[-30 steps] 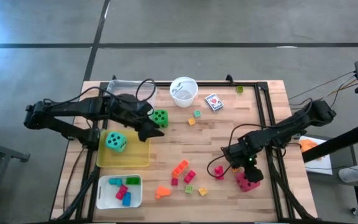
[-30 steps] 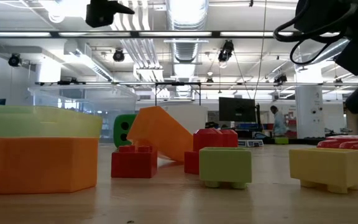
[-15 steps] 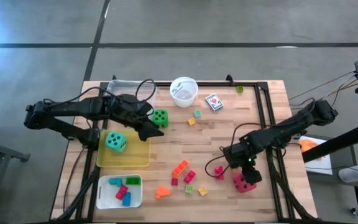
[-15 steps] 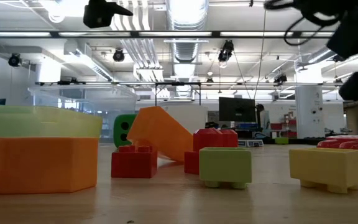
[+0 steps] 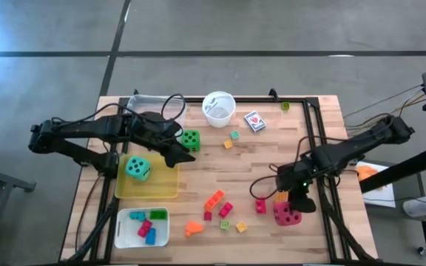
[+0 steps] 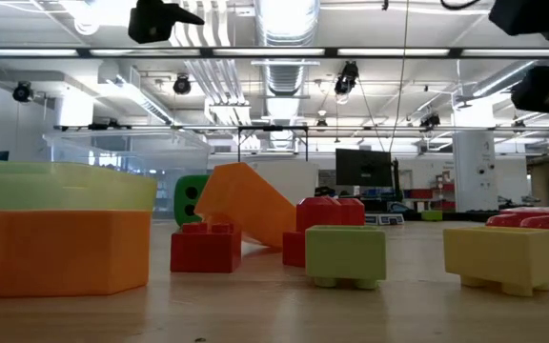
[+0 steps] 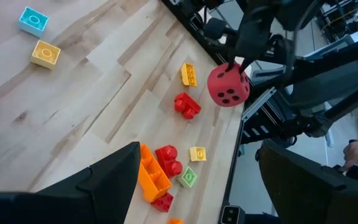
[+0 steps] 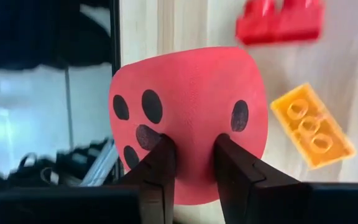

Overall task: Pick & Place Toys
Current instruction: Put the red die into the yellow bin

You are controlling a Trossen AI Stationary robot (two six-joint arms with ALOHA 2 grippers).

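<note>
Your left gripper (image 5: 186, 155) waits with jaws spread wide and nothing in them, hanging over the inner edge of the yellow tray (image 5: 161, 187), just below the green die (image 5: 191, 139) on the wood. The teal die (image 5: 138, 168) sits inside that yellow tray. Behind it at the table's far side you have a clear tray (image 5: 140, 101), and at the near edge a white tray (image 5: 161, 235) holding teal, red and green blocks. Moving right, the white cup (image 5: 219, 108) stands at the back with a card pack (image 5: 254, 121) just beside it, and two small blocks lie between those and the table's middle. Lower down, a cluster of blocks (image 5: 217, 206) in orange, red, green and yellow is scattered near the front edge; the low view shows the same ones up close. A red block (image 5: 261, 206) lies just left of the red die (image 5: 286, 214). Your right gripper (image 8: 191, 163) is pinching a corner of the red die (image 8: 191, 118), fingers (image 8: 157, 168) pressed into the foam, near the table's front right edge. A yellow block (image 8: 312, 134) lies just beside the die there. The die is off the table.
</note>
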